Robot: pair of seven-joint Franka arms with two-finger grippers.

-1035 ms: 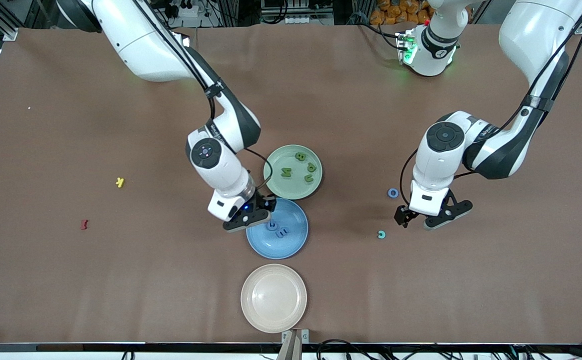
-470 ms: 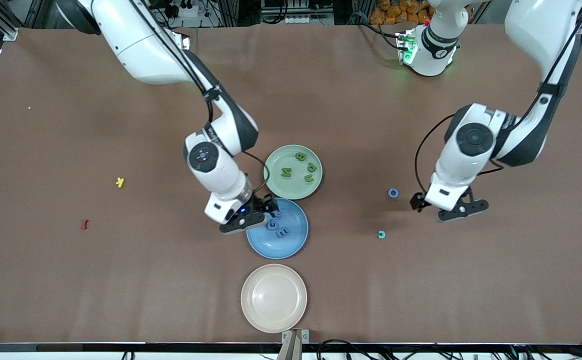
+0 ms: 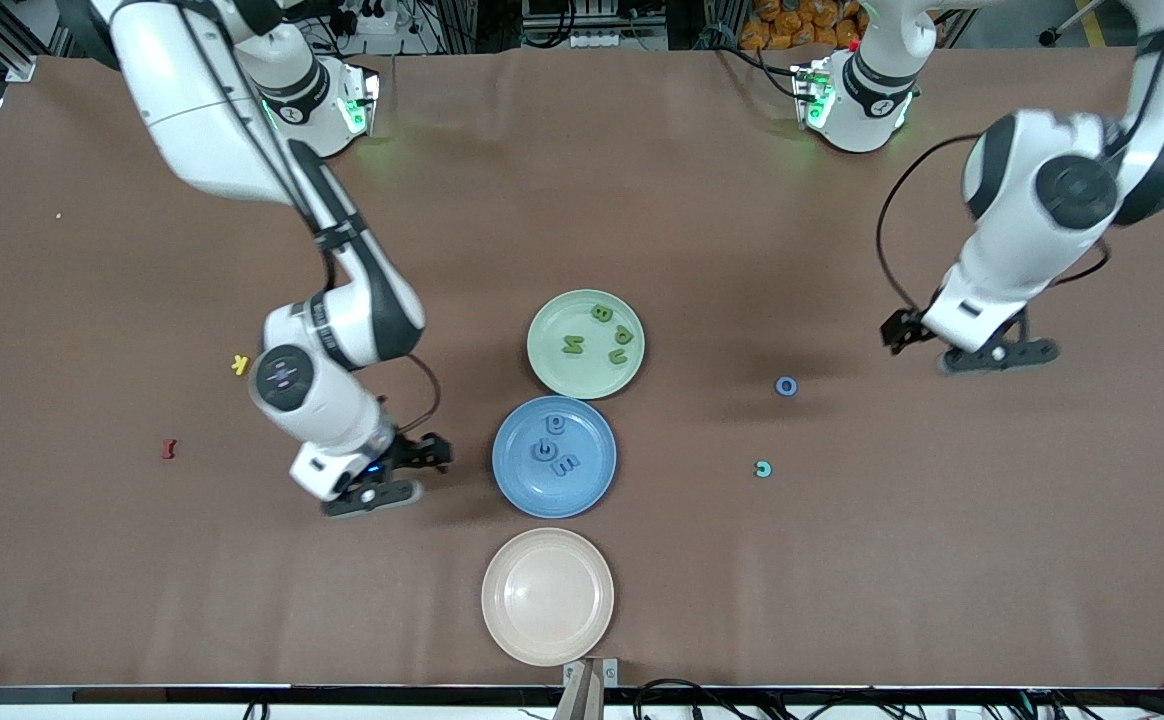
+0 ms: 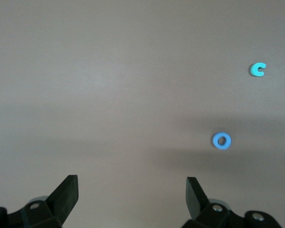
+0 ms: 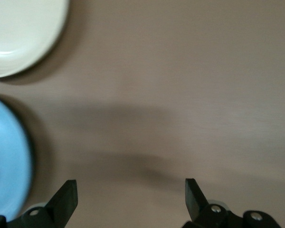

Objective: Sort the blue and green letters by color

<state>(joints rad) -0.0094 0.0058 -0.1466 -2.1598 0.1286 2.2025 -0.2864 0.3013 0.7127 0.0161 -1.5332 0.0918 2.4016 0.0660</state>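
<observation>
Front view: green plate (image 3: 540,372) held four green letters (image 3: 597,332); blue plate (image 3: 514,478) held three blue letters (image 3: 553,450). A blue O (image 3: 786,386) lay loose on the worktop (image 3: 692,200) toward the left arm's end, near a teal C (image 3: 763,468).

Left wrist view: left gripper (image 4: 132,190) over bare worktop, fingers released, empty.

Right wrist view: right gripper (image 5: 131,190) beside the blue plate, fingers released, empty.

Risk: the C could be mistaken for blue.

Lighting: even, overhead, moderately bright; no glare on the brown tabletop (image 3: 642,200). Shadows: soft, diffuse patches under both arms and beside the blue plate (image 5: 4,161). Blur: right wrist view smeared, plate edges soft; left arm slightly motion-blurred in front view. Left wrist view sharp.
</observation>
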